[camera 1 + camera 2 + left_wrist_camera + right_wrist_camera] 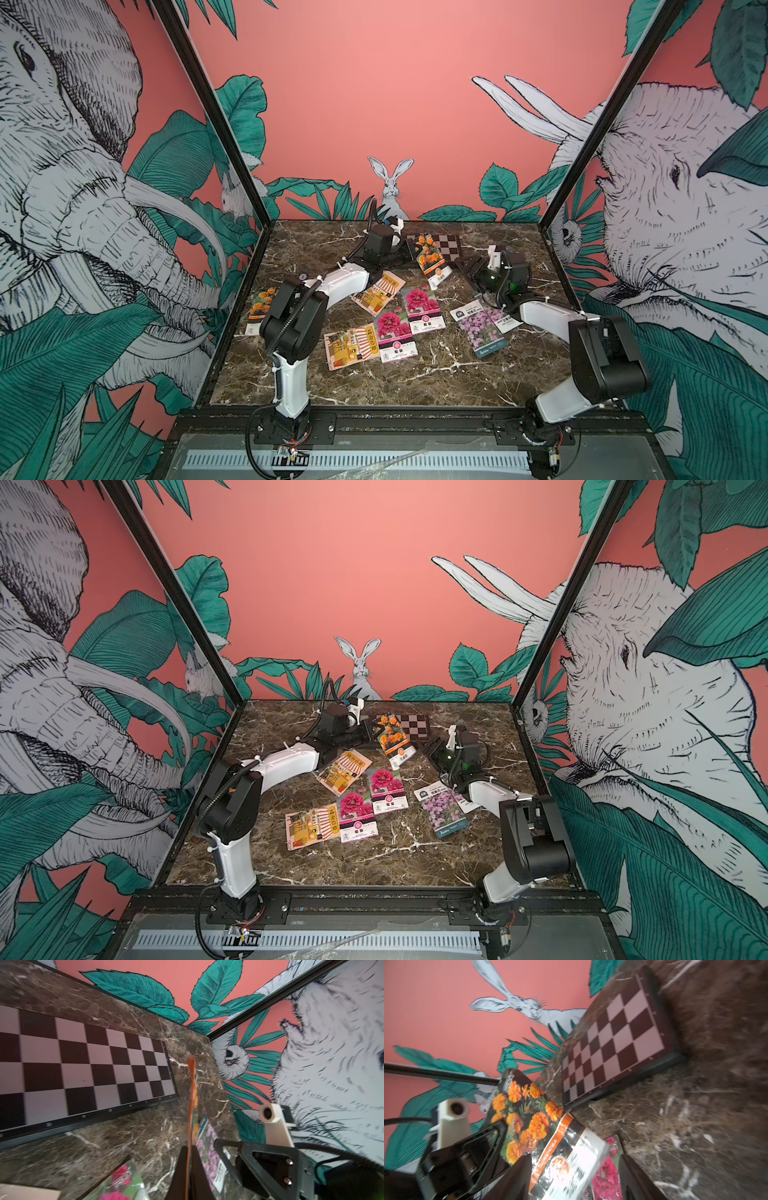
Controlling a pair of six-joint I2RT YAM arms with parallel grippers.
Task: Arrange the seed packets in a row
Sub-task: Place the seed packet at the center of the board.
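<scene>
An orange marigold seed packet [432, 257] hangs tilted above the back of the table, in front of the chequered board. My left gripper [409, 251] is shut on its left edge; in the left wrist view the packet [192, 1088] shows edge-on between the closed fingers of that gripper [190, 1159]. My right gripper [462, 266] stands open just right of the packet. In the right wrist view its fingers are spread on either side of the packet's [533, 1122] white end without pinching it. Other seed packets lie flat: marigold [261, 309], two shop-illustration [378, 291], two magenta [422, 307], lilac [482, 330].
A black-and-white chequered board [446, 245] lies at the back of the marble table [415, 382]. A second lilac packet [505, 320] is partly under the right arm. Printed walls close in the back and both sides. The left forearm crosses over the left half of the table.
</scene>
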